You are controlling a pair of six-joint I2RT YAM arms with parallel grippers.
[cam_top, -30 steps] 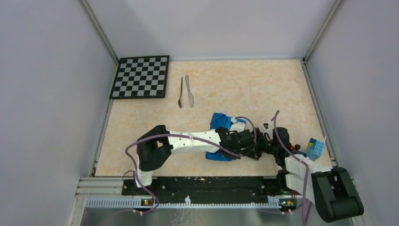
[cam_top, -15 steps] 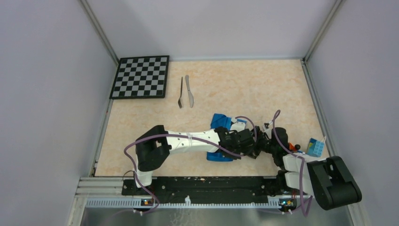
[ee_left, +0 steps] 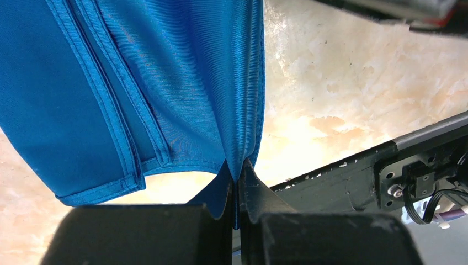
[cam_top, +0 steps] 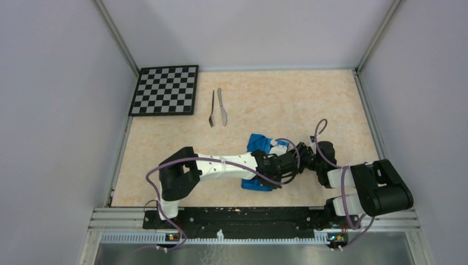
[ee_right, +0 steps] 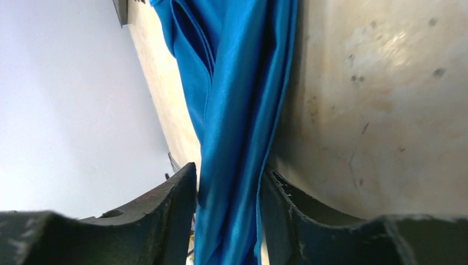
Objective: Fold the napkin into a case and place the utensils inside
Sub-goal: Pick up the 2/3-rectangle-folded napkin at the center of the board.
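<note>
At the front of the table [cam_top: 309, 105], mid-fold, my left gripper [ee_left: 237, 171] pinches the blue napkin [cam_top: 256, 142] tight while the right gripper [ee_right: 229, 168] straddles its bunched edge, clamped or not I cannot tell; next I must lay it over evenly.

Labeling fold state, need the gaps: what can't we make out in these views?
- Top view: most of the napkin, covered by the left arm; fold layers unreadable.
- Right wrist view: whether the right fingers pinch yet; cloth fills their gap.
- Left wrist view: napkin's upper part, cut off by the frame edge.
- Top view: fork tines, too small.
</note>
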